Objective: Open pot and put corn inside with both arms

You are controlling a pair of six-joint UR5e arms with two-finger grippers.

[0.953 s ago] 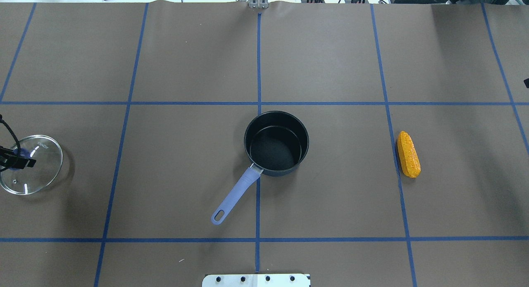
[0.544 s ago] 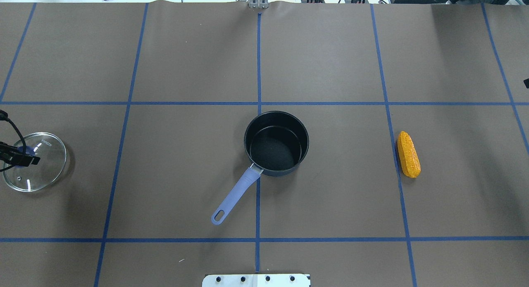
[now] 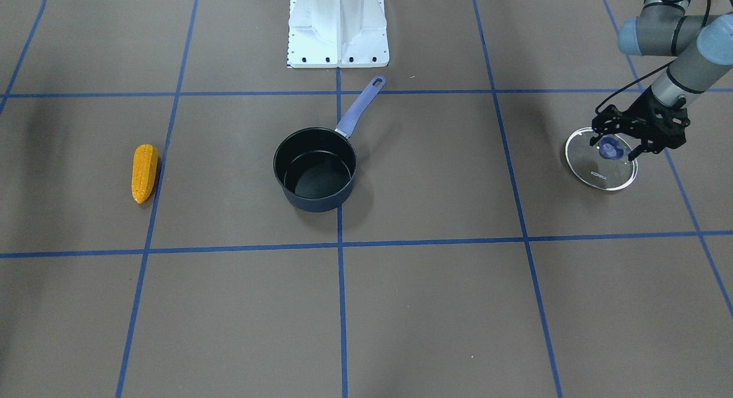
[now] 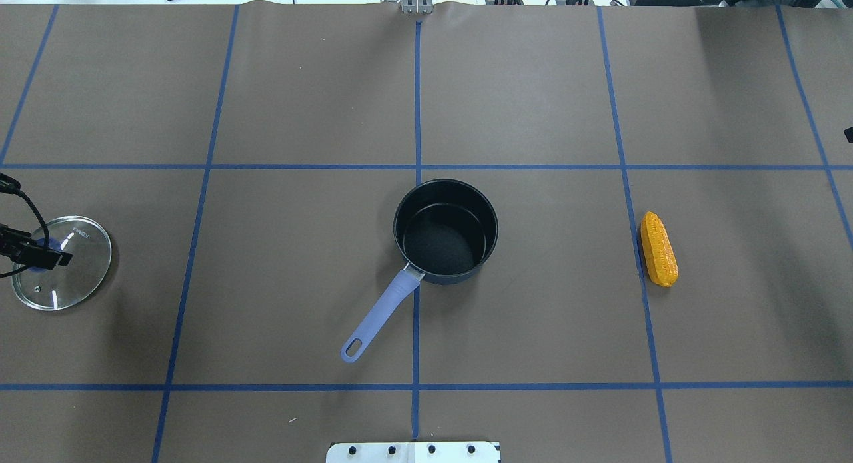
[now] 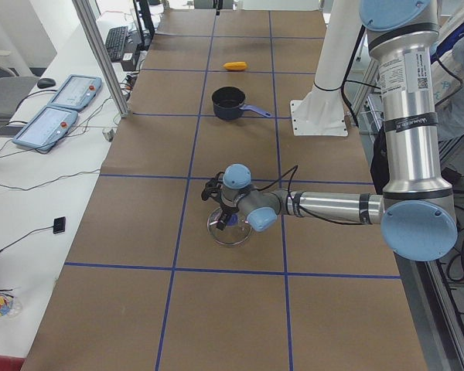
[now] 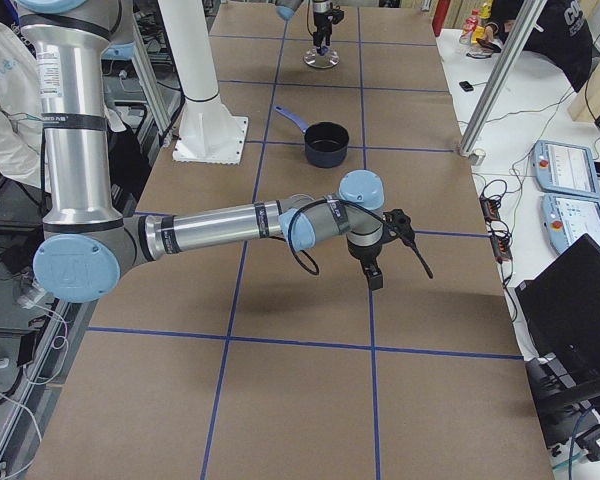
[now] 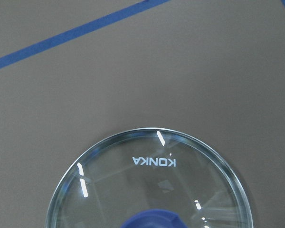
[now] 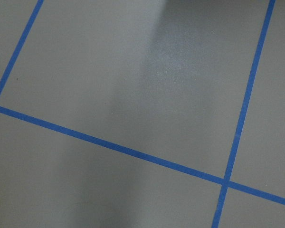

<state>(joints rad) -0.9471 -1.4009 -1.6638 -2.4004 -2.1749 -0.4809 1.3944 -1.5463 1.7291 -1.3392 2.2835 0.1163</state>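
Note:
The black pot (image 4: 454, 275) with a lilac handle (image 4: 380, 315) stands open and empty at the table's middle; it also shows in the front view (image 3: 318, 203). The orange-yellow corn (image 4: 658, 248) lies alone on the table to the pot's right, also seen in the front view (image 3: 144, 173). My left gripper (image 3: 615, 150) is opening around the blue knob of the glass lid (image 3: 602, 173) at the far left (image 4: 74, 278). The lid sits level at or just above the table. My right gripper (image 6: 375, 278) hovers over bare table far from the corn. It is open.
The white robot base (image 3: 338, 26) stands behind the pot's handle. Blue tape lines (image 4: 416, 103) grid the brown table. Control pendants (image 5: 58, 108) and cables lie beyond the table's far edge.
The left gripper has carried the lid slightly to the right at the table's left end. The pot and the corn have not moved.

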